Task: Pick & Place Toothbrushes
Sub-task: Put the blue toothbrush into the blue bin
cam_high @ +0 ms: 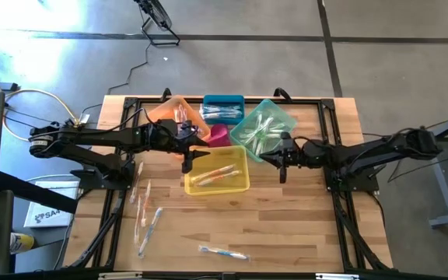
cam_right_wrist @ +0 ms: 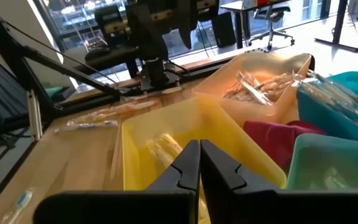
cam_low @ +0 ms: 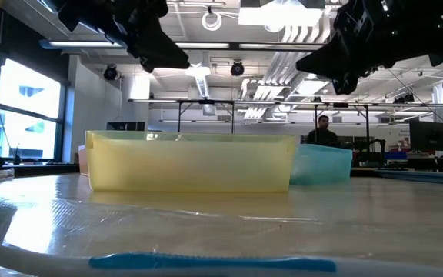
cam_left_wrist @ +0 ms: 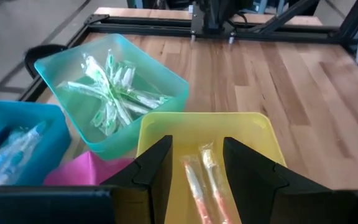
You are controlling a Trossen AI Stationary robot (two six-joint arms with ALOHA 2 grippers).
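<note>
Wrapped toothbrushes lie loose on the wooden table at the left (cam_high: pixel 146 211) and near the front edge (cam_high: pixel 224 253); that last one also fills the low view's foreground (cam_low: pixel 206 263). Two orange toothbrushes (cam_left_wrist: pixel 204 180) lie flat in the yellow bin (cam_high: pixel 239 185). Green ones (cam_left_wrist: pixel 114 93) are heaped in the green bin (cam_high: pixel 285 118). My left gripper (cam_left_wrist: pixel 194 165) hovers open above the yellow bin's left end (cam_high: pixel 187 162), nothing between its fingers. My right gripper (cam_right_wrist: pixel 199 163) is shut and empty, above the table by the yellow bin's right side (cam_high: pixel 282 169).
An orange bin (cam_high: pixel 176 110), a blue bin (cam_high: pixel 222 107) and a pink bin (cam_high: pixel 219 137) stand behind the yellow one, packed close together. Black frame rails (cam_high: pixel 115 202) run along the table's sides. A person (cam_low: pixel 323 131) sits far off in the room.
</note>
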